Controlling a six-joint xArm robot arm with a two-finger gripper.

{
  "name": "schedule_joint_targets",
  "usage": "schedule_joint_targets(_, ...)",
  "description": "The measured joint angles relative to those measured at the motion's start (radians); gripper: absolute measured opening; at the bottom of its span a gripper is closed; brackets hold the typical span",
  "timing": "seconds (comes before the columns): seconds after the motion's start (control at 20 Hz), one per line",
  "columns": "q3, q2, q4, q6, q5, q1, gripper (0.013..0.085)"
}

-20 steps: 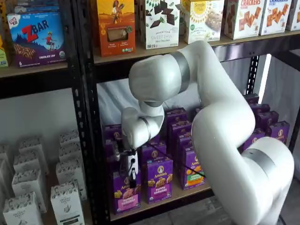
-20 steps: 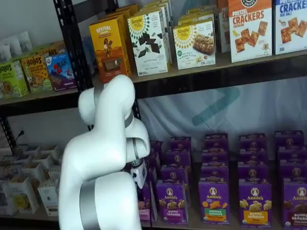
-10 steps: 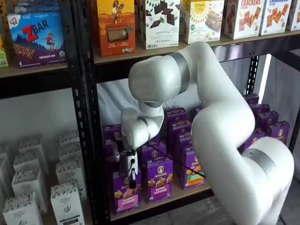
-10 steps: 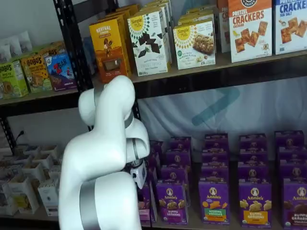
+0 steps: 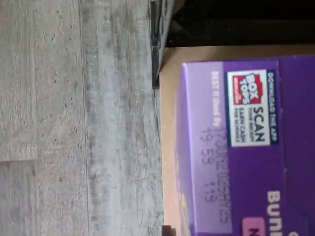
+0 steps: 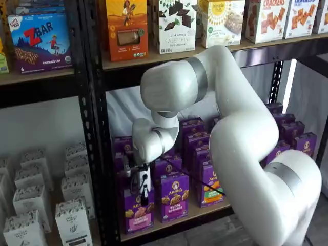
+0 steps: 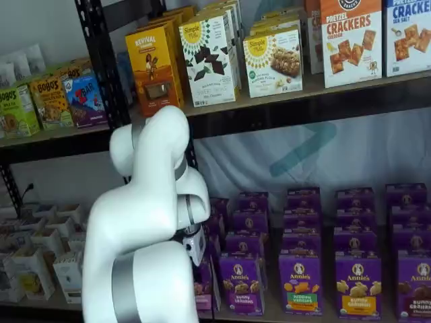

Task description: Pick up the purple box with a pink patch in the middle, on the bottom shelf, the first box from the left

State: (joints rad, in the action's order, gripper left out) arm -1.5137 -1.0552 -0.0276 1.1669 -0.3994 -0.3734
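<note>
- A white robot arm (image 6: pixel 241 133) bends down in front of a black metal rack, its wrist lowered to the front left end of the bottom shelf (image 6: pixel 205 209).
- The gripper (image 6: pixel 142 190) hangs right at the top of the purple box (image 6: pixel 137 210) — the front carton at the left end of the shelf, upright, with a pink band low on its face.
- The fingers are seen side-on against the carton, so I cannot tell how wide they stand or whether they grip it.
- In the other shelf view the arm's own body hides most of that carton.
- The wrist view looks down on the carton's purple top (image 5: pixel 246 147), with a Box Tops label — beyond the shelf edge lies grey wood-look floor (image 5: pixel 74 123).
- More purple cartons (image 7: pixel 300 282) fill the shelf in rows.
</note>
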Motion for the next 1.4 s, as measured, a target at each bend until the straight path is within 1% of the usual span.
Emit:
schedule_joint_targets(0.25,0.004,0.002,0.002,0.0,0.005,-0.002,0.049)
schedule_joint_targets(0.3,0.005,0.002,0.002,-0.001,0.006,-0.002,0.045)
schedule_joint_targets(0.35,0.007,0.003,0.001,-0.001,0.007,-0.003,0.045)
schedule_joint_targets(0.4,0.009,0.004,0.001,-0.002,0.009,-0.003,0.041)
schedule_joint_targets(0.45,0.011,0.005,0.001,-0.002,0.01,-0.003,0.041)
schedule_joint_targets(0.5,0.013,0.006,0.0,-0.004,0.011,-0.003,0.037)
schedule_joint_targets(0.75,0.021,0.012,-0.013,-0.016,0.012,-0.004,0.037)
schedule_joint_targets(1.1,0.066,0.039,-0.025,-0.025,0.037,-0.002,0.037)
schedule_joint_targets(1.35,0.098,0.062,-0.004,-0.007,0.042,-0.003,0.037)
schedule_joint_targets(1.4,0.103,0.067,0.007,0.002,0.04,-0.004,0.037)
